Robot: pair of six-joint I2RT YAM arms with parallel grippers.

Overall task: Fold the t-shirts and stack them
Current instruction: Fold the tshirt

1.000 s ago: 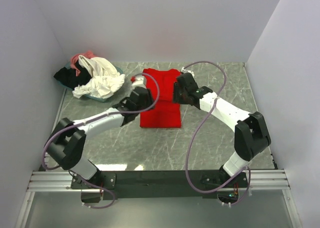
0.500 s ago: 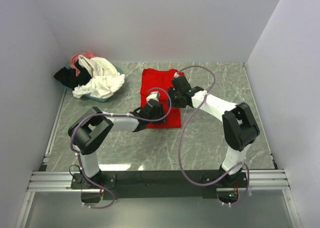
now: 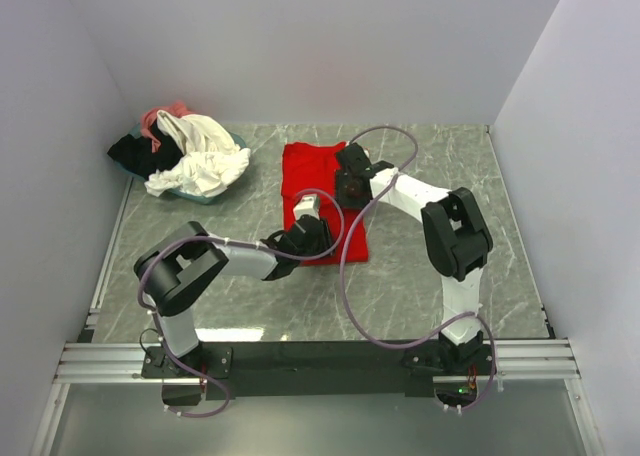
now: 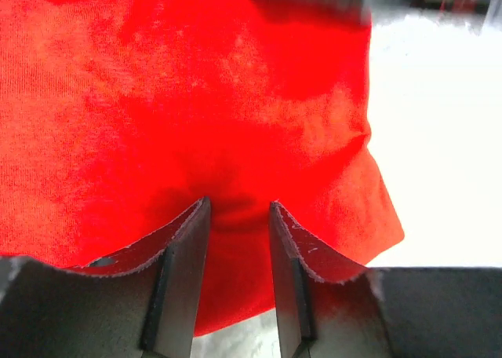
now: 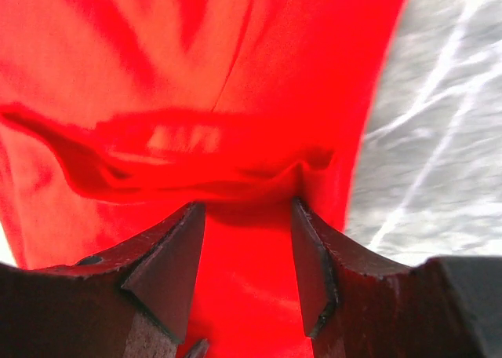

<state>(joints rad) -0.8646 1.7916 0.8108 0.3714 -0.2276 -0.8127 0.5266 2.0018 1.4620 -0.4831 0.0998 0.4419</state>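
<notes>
The red shirt (image 3: pixel 312 176) lies flat on the table (image 3: pixel 430 266), directly under both grippers, its long axis running straight away from the arms. The left gripper (image 4: pixel 239 209) sits at the near hem, fingers drawn close on a pucker of red cloth. The right gripper (image 5: pixel 247 209) is beyond it along that same line, about mid-shirt by the right edge, fingers about half open at a raised ridge of fabric. From the left gripper the rest of the shirt stretches ahead, so I'd guess it gets pulled back toward the arms, still laid out.
</notes>
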